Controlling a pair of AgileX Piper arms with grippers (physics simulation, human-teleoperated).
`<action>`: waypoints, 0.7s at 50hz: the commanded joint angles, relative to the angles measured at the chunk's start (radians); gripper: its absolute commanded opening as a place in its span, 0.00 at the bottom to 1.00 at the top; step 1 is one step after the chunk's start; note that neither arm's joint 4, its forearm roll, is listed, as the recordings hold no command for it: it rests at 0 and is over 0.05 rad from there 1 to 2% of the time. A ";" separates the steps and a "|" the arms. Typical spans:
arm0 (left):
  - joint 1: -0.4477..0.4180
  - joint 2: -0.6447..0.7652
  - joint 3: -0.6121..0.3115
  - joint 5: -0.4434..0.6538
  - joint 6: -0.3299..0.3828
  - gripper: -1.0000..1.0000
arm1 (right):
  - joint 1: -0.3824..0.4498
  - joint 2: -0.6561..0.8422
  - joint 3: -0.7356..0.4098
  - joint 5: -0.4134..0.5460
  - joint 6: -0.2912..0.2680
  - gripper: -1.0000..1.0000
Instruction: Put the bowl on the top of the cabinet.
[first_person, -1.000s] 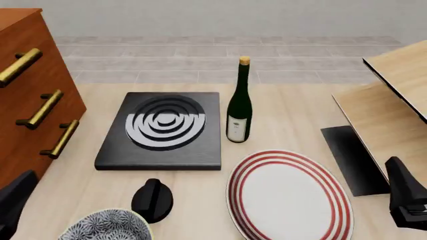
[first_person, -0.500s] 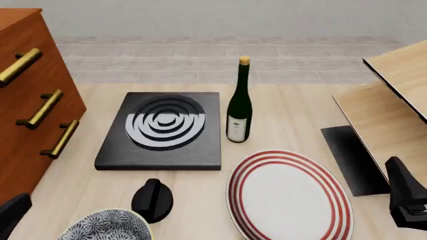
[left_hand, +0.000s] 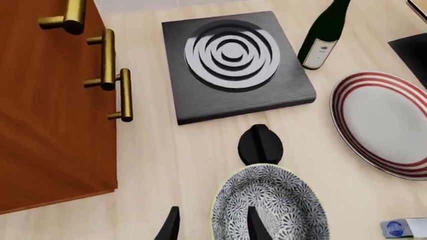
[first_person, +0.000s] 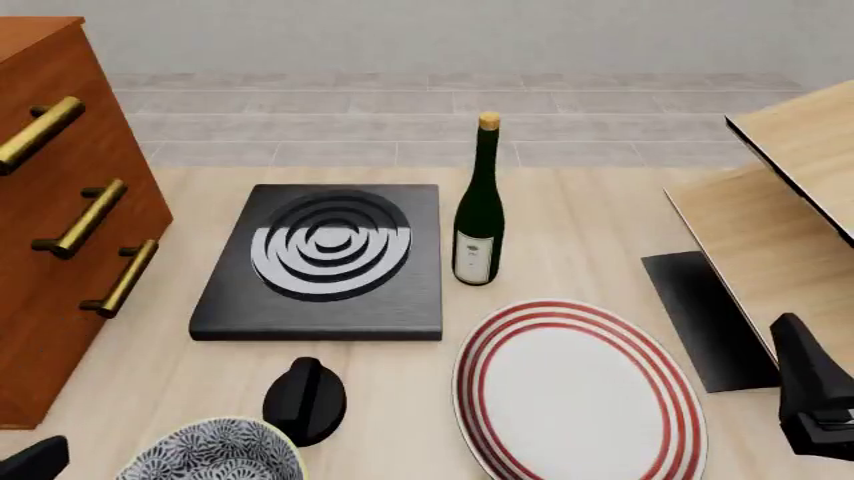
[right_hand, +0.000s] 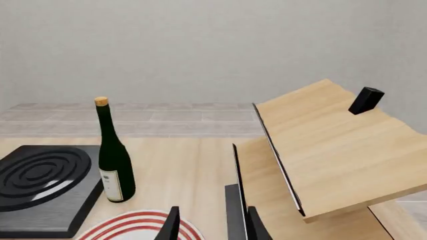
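Left claw (left_hand: 210, 227), fingers spread, straddling the rim of the bowl (left_hand: 270, 207) sitting on the worktop (left_hand: 173, 165) beside the cabinet (left_hand: 50, 125)

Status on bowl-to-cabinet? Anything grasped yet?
Done: nothing; the bowl sits on the table at its near edge, beside a black knob. In hand: the left gripper is open over the bowl's rim in the left wrist view, nothing gripped. The right gripper is open, off by the plate. Left: grasp, lift, place on the cabinet.
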 joint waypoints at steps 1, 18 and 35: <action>-0.005 -0.001 0.017 0.042 -0.013 1.00 | 0.000 0.000 0.000 0.000 0.000 1.00; 0.016 0.005 0.066 0.016 -0.002 1.00 | 0.000 0.000 0.000 0.000 0.000 1.00; 0.026 0.001 0.126 -0.030 0.019 1.00 | 0.000 0.000 0.000 0.000 0.000 1.00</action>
